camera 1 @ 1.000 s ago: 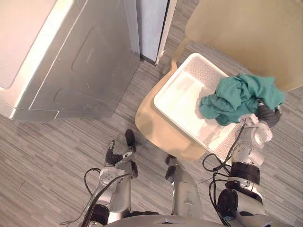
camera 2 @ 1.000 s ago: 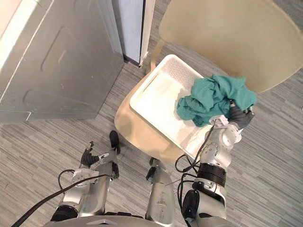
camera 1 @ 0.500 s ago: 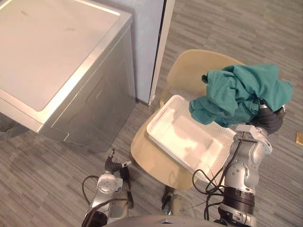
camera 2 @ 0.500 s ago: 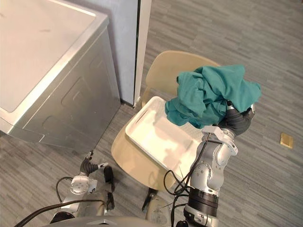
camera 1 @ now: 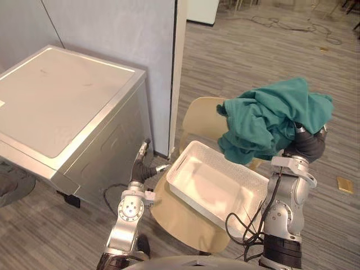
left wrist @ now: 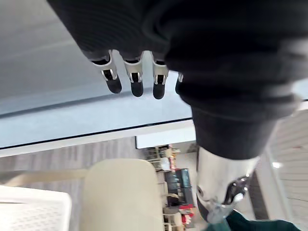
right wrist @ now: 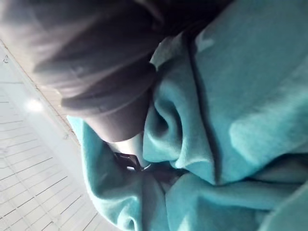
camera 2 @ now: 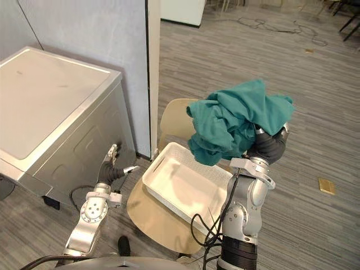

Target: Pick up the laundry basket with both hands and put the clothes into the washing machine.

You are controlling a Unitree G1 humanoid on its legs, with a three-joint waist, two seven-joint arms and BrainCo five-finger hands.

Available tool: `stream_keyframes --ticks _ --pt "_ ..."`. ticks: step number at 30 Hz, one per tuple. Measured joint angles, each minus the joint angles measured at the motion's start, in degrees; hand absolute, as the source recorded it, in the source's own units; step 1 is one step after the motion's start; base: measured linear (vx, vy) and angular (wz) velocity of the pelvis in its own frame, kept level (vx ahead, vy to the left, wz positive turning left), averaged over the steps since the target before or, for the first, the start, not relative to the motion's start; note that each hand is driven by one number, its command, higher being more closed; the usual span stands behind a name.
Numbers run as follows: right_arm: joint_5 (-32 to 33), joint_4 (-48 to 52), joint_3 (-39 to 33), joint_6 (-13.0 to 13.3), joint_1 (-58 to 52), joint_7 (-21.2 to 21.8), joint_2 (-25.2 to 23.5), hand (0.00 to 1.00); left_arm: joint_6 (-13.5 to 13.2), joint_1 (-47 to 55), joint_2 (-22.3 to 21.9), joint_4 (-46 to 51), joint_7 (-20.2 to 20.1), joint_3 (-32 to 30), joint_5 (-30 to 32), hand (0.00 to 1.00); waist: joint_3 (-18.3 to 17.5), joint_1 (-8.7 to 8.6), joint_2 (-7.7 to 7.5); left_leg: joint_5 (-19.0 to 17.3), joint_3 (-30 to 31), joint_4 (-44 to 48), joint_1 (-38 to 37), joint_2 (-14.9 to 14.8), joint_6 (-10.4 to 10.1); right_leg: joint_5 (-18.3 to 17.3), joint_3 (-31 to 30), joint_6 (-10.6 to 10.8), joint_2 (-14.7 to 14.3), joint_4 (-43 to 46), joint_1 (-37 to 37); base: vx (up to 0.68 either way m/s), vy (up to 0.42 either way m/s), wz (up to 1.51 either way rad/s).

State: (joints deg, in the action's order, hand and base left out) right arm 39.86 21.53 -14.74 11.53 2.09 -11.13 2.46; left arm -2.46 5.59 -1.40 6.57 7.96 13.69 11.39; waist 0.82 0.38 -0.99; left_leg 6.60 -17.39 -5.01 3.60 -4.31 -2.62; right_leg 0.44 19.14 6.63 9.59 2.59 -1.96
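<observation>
The clothes (camera 1: 273, 121) (one soft green bundle) hang bunched over the right hand (camera 1: 306, 147), up above the white basket (camera 1: 205, 185), which sits on a chair (camera 1: 191, 225). That hand's grip is buried in cloth, so I cannot tell how it holds. The left hand (camera 1: 139, 167) is spread and empty beside the machine (camera 1: 62, 107). The bundle looks light and limp, with loose folds likely to slip or snag — best held deep in the bunched middle, not by an edge.

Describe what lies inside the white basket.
The basket shows a bare floor. The cloth, draped over the right hand, hides at most a bit of its far rim.
</observation>
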Motion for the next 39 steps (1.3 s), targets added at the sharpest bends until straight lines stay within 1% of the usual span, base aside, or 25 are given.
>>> stream_keyframes --ticks 3,4,7,11,13,18,21,23,24,28,30,32,34,36,39 --pt "1.02 -0.01 2.05 -0.83 -0.70 1.19 0.50 1.00 -0.20 -3.72 1.32 1.74 0.09 0.61 0.00 0.00 -0.94 -0.42 0.00 0.01 -1.23 0.01 -0.78 0.14 0.01 0.50 -1.48 -0.12 -0.09 -0.20 -0.09 -0.02 0.035 -0.21" --pt "1.02 -0.02 2.76 -1.52 -1.21 1.95 0.61 1.00 -0.21 -5.59 1.47 1.74 0.14 0.68 0.01 0.00 -1.47 -0.80 0.06 0.02 -1.49 0.02 -0.83 0.23 0.03 0.84 -1.88 -0.16 -0.11 -0.50 -0.14 -0.01 0.021 -0.19" --pt "1.33 -0.03 4.76 -2.80 -1.57 2.99 1.95 1.00 -0.23 -11.12 2.08 1.62 0.80 2.51 -0.01 0.00 -1.56 -1.56 0.05 0.03 -2.49 0.02 -1.71 0.50 0.06 1.52 -3.07 -0.12 -0.01 -0.83 0.02 -0.02 0.023 -0.19" --pt "1.42 0.00 6.96 -3.35 -1.59 4.16 2.81 1.00 -0.58 -18.09 3.15 -0.64 1.25 5.02 -0.03 0.00 -1.91 -2.70 0.16 0.07 -3.11 -0.01 -2.20 0.83 0.14 1.82 -4.46 -0.32 0.16 -1.09 -0.10 -0.04 0.029 -0.14" --pt "1.60 0.03 8.10 -3.40 -1.65 4.88 2.79 1.00 -0.56 -21.23 3.18 -3.42 1.45 5.76 -0.03 0.00 -2.27 -3.70 0.48 0.11 -3.17 -0.02 -2.34 0.92 0.19 1.87 -4.92 -0.56 0.21 -1.33 -0.20 -0.04 0.027 -0.07" --pt "3.19 0.12 10.08 -3.94 -1.99 5.23 2.82 1.00 -0.40 -24.63 3.36 -6.03 1.73 7.75 -0.02 0.00 -2.67 -4.22 1.02 0.00 -3.32 -0.03 -2.56 0.93 0.02 1.77 -5.75 -0.41 0.13 -1.43 -0.34 -0.01 0.008 -0.07" --pt "3.77 0.12 11.73 -4.28 -2.03 6.00 2.89 1.00 -0.24 -27.79 3.48 -10.98 1.64 10.06 -0.01 0.00 -3.20 -4.37 1.12 0.04 -3.36 -0.02 -2.39 0.92 0.07 1.88 -5.99 -0.46 0.10 -1.46 -0.62 0.01 0.002 -0.02" --pt "3.88 0.21 13.93 -4.39 -1.99 6.62 2.97 1.00 0.32 -29.56 3.42 -16.40 1.28 11.22 -0.11 0.00 -4.38 -4.66 1.05 0.32 -3.85 0.01 -1.70 0.92 0.45 2.52 -6.68 -0.71 0.01 -1.55 -1.64 0.04 0.004 -0.16" --pt "4.60 0.30 15.17 -4.50 -1.99 7.05 3.01 1.00 0.85 -30.00 3.31 -18.45 1.11 11.26 -0.69 0.00 -4.39 -4.81 1.04 0.33 -4.20 0.03 -1.70 0.94 0.48 3.08 -7.18 -0.21 -0.03 -1.73 -1.85 0.03 0.002 -0.19" --pt "4.95 0.31 17.08 -4.74 -1.99 7.13 3.06 1.00 2.60 -33.26 2.85 -26.09 0.59 11.89 -1.81 0.00 -4.38 -5.45 1.04 0.35 -4.45 0.01 -1.69 1.12 0.51 3.53 -7.62 -0.18 0.02 -2.08 -1.86 0.02 0.001 -0.08" --pt "4.99 0.40 17.09 -4.93 -1.99 7.13 3.11 1.00 3.06 -34.68 2.44 -28.26 0.60 12.48 -1.78 0.00 -4.38 -5.62 1.04 0.35 -4.47 -0.01 -1.69 1.18 0.52 3.33 -7.69 -0.42 0.08 -2.08 -1.91 0.00 0.000 0.00" --pt "5.11 0.63 17.77 -4.98 -1.98 7.12 3.28 1.00 3.61 -36.28 1.76 -30.44 0.56 13.43 -1.45 0.00 -4.38 -5.68 1.04 0.37 -4.47 -0.02 -1.68 1.19 0.55 3.03 -7.74 -0.07 0.12 -2.05 -2.00 0.00 0.000 0.00" --pt "5.22 0.89 18.26 -4.99 -1.99 7.10 3.41 1.00 3.75 -36.57 1.25 -31.20 0.53 13.69 -1.01 0.00 -4.38 -5.90 1.04 0.38 -4.49 -0.03 -1.68 1.19 0.56 2.99 -7.78 -0.04 0.13 -2.06 -2.05 0.00 0.000 0.00" --pt "5.26 2.02 19.22 -5.00 -1.99 7.04 3.82 1.00 3.91 -38.00 0.19 -34.35 0.52 15.01 -0.97 0.00 -4.38 -5.94 1.04 0.40 -4.46 -0.04 -1.66 1.23 0.58 2.95 -7.78 0.02 0.20 -2.04 -2.08 0.00 0.000 0.00" --pt "5.27 2.77 20.25 -4.99 -1.99 7.04 3.81 1.00 4.19 -39.18 -0.93 -36.53 0.52 16.08 -0.96 0.00 -4.39 -6.10 1.05 0.42 -4.42 -0.04 -1.65 1.29 0.61 2.91 -7.76 0.08 0.27 -1.97 -2.07 0.00 0.000 0.00"
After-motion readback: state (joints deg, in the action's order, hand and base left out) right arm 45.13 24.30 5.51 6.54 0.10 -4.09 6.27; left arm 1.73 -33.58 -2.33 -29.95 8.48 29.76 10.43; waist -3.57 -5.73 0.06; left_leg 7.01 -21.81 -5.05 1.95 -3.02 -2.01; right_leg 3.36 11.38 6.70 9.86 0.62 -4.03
